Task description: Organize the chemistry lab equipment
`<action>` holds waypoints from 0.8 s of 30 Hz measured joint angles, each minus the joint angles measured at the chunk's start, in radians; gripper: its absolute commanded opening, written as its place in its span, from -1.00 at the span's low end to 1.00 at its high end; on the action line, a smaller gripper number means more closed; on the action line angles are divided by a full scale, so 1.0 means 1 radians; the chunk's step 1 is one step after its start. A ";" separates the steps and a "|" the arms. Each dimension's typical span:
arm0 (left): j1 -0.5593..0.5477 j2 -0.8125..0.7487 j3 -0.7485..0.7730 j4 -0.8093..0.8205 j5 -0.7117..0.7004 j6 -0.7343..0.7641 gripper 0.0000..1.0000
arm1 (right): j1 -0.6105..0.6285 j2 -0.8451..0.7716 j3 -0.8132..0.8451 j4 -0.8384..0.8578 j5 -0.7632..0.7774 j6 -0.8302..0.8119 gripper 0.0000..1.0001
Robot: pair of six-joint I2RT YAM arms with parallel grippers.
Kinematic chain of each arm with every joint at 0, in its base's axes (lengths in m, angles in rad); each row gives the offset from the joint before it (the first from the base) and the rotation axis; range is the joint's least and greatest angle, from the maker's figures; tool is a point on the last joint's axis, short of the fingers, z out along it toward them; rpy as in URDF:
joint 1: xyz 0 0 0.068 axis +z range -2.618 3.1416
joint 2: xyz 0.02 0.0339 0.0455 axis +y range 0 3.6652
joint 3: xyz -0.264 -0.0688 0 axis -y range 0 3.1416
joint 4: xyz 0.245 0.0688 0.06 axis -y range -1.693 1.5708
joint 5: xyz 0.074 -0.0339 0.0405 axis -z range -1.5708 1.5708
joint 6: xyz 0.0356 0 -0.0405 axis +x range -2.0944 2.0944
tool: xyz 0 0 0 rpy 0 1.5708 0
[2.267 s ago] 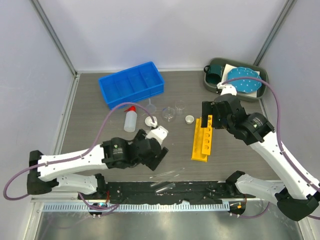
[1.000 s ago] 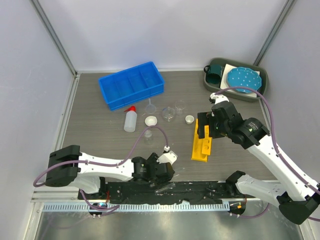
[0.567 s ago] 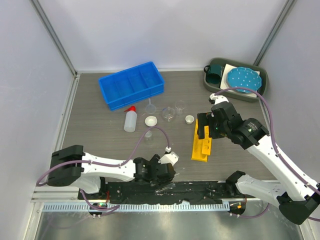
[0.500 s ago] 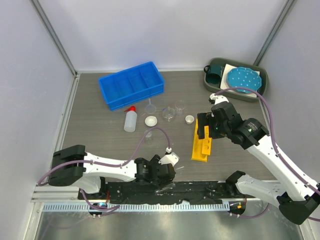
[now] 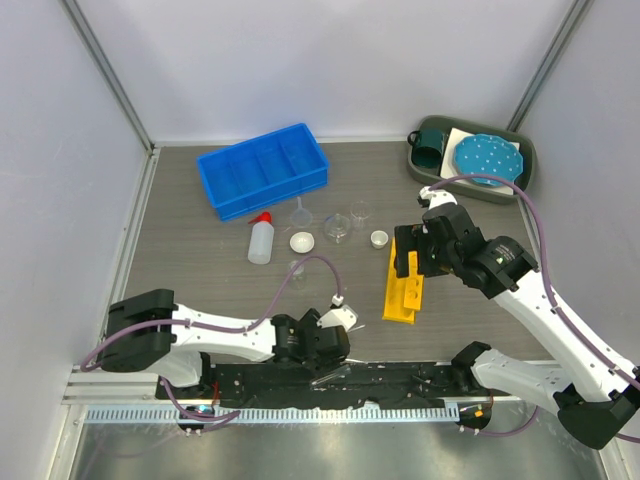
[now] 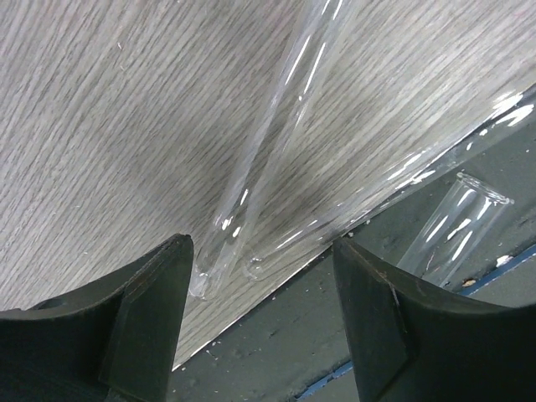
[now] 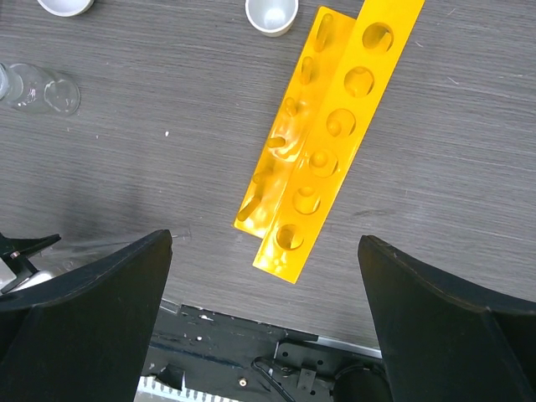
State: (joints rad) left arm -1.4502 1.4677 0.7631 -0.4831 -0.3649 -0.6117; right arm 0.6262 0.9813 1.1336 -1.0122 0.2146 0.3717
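— What did the surface and the room look like?

— A grey wood-grain bench [image 5: 190, 270] stood between plain white walls [image 5: 330, 60], with a black strip [image 5: 400, 378] along its near edge. The yellow tube rack [image 5: 404, 285] lay flat on it. Left of the rack, further back, were two small white dishes [image 5: 302, 241], clear beakers [image 5: 337, 226], a funnel [image 5: 300, 212] and the white squeeze bottle [image 5: 260, 240]. A blue bin [image 5: 263, 170] sat well behind and left of the rack. A grey tray [image 5: 528, 170] holding a teal mug [image 5: 430, 143] and a blue dotted plate [image 5: 488, 158] sat behind and right of it.

— And the arms?

— The left arm stretched low along the near edge, its left tool [image 5: 330, 345] down at the bench, near and left of the rack. Its jaws stood apart, gripping nothing. The ends of two glass tubes [image 6: 276, 126] lay on the wood between its fingers [image 6: 151, 293], and a third tube [image 6: 456, 226] rested on the black strip.

— The other one?

— The right arm was bent above the rack's far end, with the right tool [image 7: 264, 241] slanting down over it. Its jaws were spread wide and empty, clear of the rack.
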 measured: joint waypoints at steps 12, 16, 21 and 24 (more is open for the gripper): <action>0.060 -0.029 -0.002 0.002 0.010 0.019 0.36 | 0.000 0.001 0.000 0.003 0.000 0.000 0.97; 0.089 -0.040 -0.009 0.010 0.021 0.023 0.36 | 0.000 0.006 0.000 0.003 0.000 0.000 0.97; 0.124 -0.040 -0.018 0.016 0.034 0.038 0.36 | 0.000 0.008 -0.001 0.007 0.000 0.000 0.97; 0.134 -0.040 -0.018 0.016 0.037 0.051 0.36 | 0.000 0.008 -0.001 0.009 0.000 0.000 0.96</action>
State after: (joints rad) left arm -1.3167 1.4281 0.7456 -0.4667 -0.3275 -0.5606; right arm 0.6262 0.9894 1.1328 -1.0031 0.2146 0.3714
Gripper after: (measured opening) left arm 0.679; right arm 0.985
